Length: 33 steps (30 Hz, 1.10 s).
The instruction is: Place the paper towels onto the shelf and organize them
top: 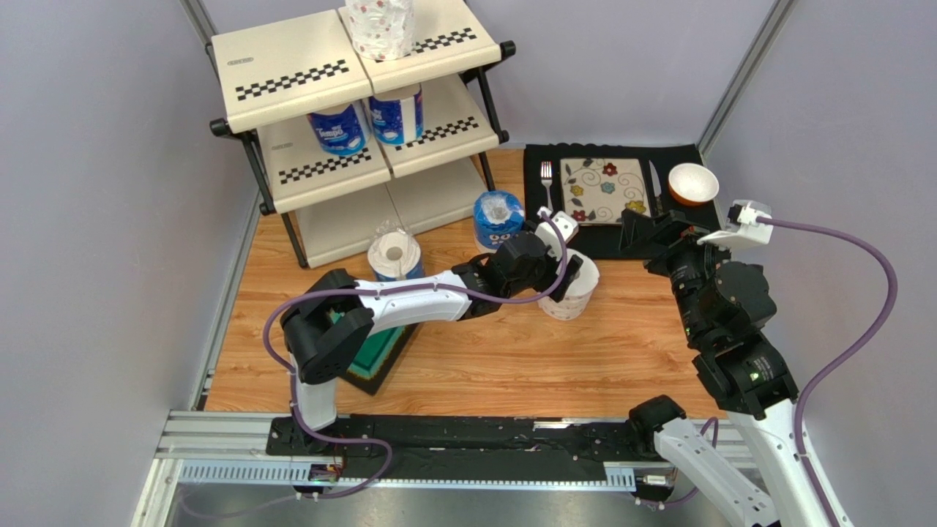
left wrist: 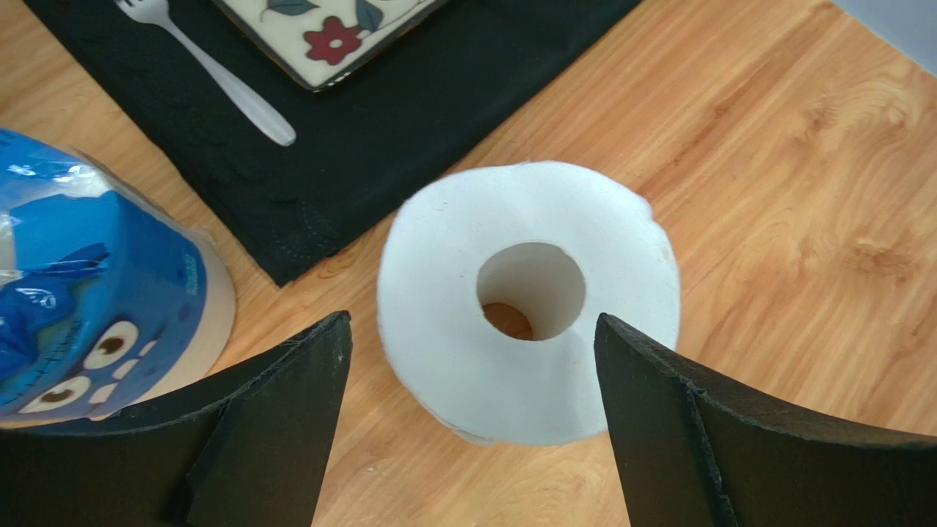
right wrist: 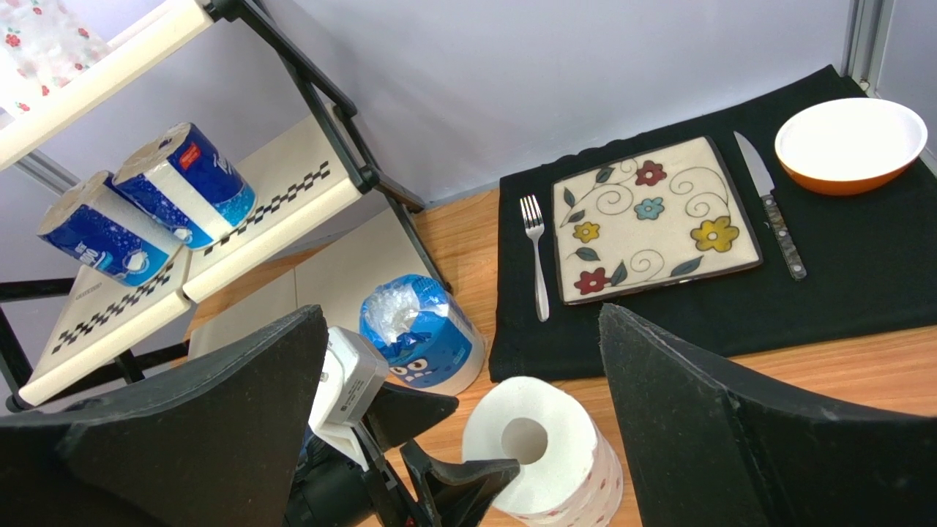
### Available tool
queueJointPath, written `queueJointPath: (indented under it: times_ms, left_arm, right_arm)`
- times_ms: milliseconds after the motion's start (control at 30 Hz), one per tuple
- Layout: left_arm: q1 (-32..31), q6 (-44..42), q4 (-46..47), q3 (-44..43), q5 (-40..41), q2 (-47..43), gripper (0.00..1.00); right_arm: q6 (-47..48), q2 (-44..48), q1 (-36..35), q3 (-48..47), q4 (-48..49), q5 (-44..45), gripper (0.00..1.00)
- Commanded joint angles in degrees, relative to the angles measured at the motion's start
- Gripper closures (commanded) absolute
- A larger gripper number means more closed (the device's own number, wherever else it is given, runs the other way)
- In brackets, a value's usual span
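At left, the shelf carries 1 patterned roll on its top tier and 2 blue rolls on its middle tier. On the table in front of it stands a wrapped roll, with a loose blue roll near it to the right. The left pincer is spread wide on either side of an upright white roll, clamping nothing. Farther right, a black mat holds a fork, a flowered plate, a knife and a bowl. The right pincer hangs above the table, released and empty.
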State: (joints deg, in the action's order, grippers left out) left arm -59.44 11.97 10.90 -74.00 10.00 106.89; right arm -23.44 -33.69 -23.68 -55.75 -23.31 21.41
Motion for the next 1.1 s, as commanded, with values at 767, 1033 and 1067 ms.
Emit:
queueJointPath:
  times_ms: [767, 1033, 1067]
  left_arm:
    - [1.2, -2.1, 0.9, -5.2, 5.4, 6.1, 0.12]
    - [2.5, 1.2, 0.4, -4.0, 2.3, 6.7, 0.24]
    - [2.5, 1.4, 0.4, -4.0, 2.0, 6.8, 0.25]
  right_arm:
    - [4.0, 1.1, 0.0, 1.3, 1.1, -0.6, 0.02]
    - [4.3, 1.3, 0.1, 1.6, 1.1, -0.6, 0.02]
    - [4.4, 1.3, 0.0, 1.6, 1.1, -0.6, 0.02]
